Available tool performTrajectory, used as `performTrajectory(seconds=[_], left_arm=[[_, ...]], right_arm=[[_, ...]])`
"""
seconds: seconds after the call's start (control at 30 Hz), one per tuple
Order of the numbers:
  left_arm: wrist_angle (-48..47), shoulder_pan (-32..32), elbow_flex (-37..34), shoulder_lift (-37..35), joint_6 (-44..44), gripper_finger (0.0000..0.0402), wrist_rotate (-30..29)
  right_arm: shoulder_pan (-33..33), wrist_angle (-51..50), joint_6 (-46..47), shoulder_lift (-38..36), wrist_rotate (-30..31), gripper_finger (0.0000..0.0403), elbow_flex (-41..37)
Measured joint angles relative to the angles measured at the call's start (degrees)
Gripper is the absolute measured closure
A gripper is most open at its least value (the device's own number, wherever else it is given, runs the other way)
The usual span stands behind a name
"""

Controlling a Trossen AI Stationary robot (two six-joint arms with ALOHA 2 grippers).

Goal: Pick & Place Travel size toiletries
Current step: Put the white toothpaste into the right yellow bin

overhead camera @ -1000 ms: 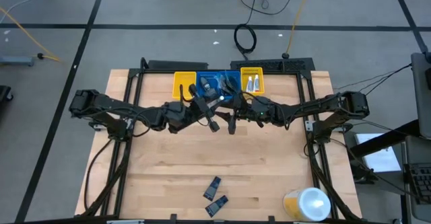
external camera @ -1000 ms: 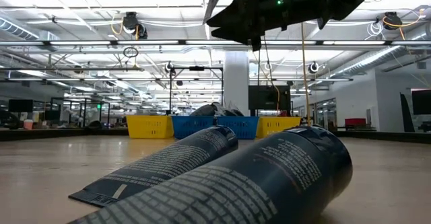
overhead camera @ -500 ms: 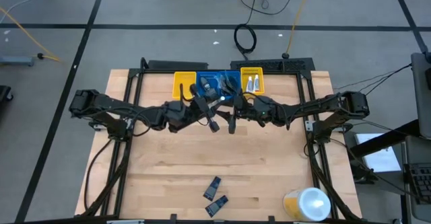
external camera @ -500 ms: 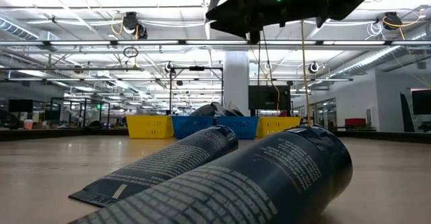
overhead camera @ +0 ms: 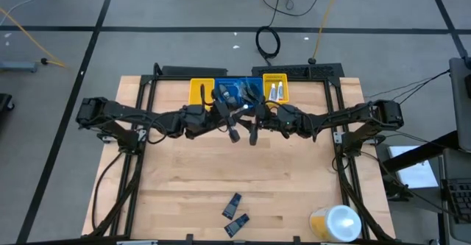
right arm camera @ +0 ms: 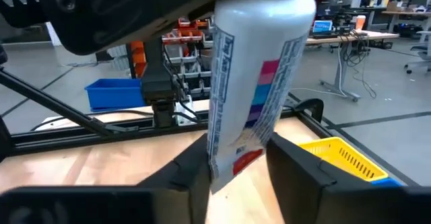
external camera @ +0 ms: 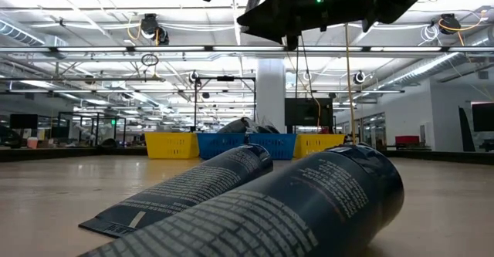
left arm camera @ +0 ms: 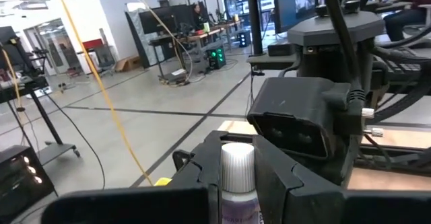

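Observation:
A white tube (right arm camera: 252, 69) with coloured stripes and a white cap (left arm camera: 237, 162) hangs in the air between my two grippers, over the middle of the table. My left gripper (overhead camera: 232, 132) is shut on it. My right gripper (overhead camera: 252, 135) faces the left one, and its fingers close around the tube's lower end. Two dark toiletry tubes (overhead camera: 233, 204) (overhead camera: 236, 225) lie flat near the table's near edge. They fill the foreground of the low view (external camera: 193, 187). My left gripper has the white tube between its two fingers (left arm camera: 195, 183), just behind the white cap. It comes at the tube level from the table's left. The tube is clear of the table. My right gripper has the tube's lower, red-printed end (right arm camera: 236, 160) between its two fingers (right arm camera: 192, 173), which lie against both its sides. It reaches in level from the table's right, and the tube rises tilted above the fingers.
A yellow bin (overhead camera: 197, 92), a blue bin (overhead camera: 237, 90) and a second yellow bin (overhead camera: 276, 90) stand in a row at the far edge, just behind the grippers. A large yellow container with a white lid (overhead camera: 335, 223) stands at the near right corner.
My left hand has swung slightly toward the far edge and rolled a little. The tube stays in the air between the two grippers.

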Motion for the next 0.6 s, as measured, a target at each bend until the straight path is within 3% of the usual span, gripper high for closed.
performTrajectory(seconds=[0.3, 0.6], left_arm=[[-0.87, -0.03, 0.0, 0.0, -0.2, 0.0362, -0.11], [-1.09, -0.1, 0.0, 0.0, -1.08, 0.0342, -1.08]], right_arm=[[-0.08, -1.16, -0.67, 0.0, 5.28, 0.039, 0.0], [-0.07, -1.23, -0.51, 0.0, 5.69, 0.0401, 0.0]])
